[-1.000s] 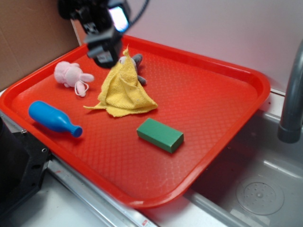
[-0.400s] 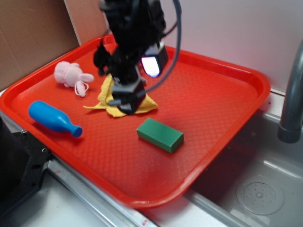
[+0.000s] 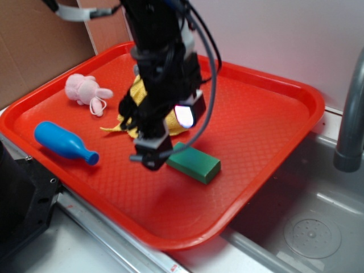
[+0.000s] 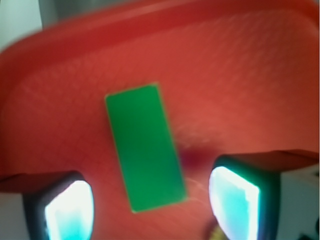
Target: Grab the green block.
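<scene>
- Your tray (image 3: 273, 102) carries everything.
- Your hand (image 3: 151, 152) hangs fingers apart over the block's left end, not touching it.
- Your block (image 3: 196, 162) lies flat near the tray's front edge, between the fingers (image 4: 67, 210) in the wrist view.

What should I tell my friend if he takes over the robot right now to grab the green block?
Gripper: open, empty, hanging above the green block, one finger on each side of its near end in the wrist view.
Green block: lying flat on the red tray, untouched.
Nearby: yellow cloth, blue bottle, pink plush toy.
Done: lined up over the block.
Left: lower, close on the block, lift.
</scene>
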